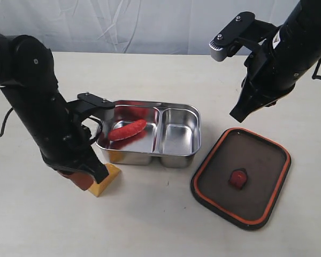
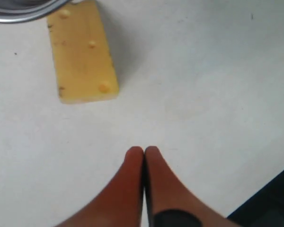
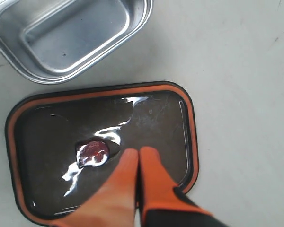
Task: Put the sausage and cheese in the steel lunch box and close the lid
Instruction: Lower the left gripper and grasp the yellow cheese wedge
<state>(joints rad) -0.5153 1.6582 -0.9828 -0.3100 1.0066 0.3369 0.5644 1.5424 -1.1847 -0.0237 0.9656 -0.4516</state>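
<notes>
The dark-red sausage lies in the larger compartment of the steel lunch box. The yellow cheese sits on the table against the box's front left corner. My left gripper is shut and empty, low over the table just beside the cheese. The dark lid lies orange rim up, to the right of the box, its red valve in the centre. My right gripper hangs shut and empty above the lid.
The smaller compartment of the box holds nothing. A pale curtain hangs behind the white table. The left arm's dark body stands close to the box's left side.
</notes>
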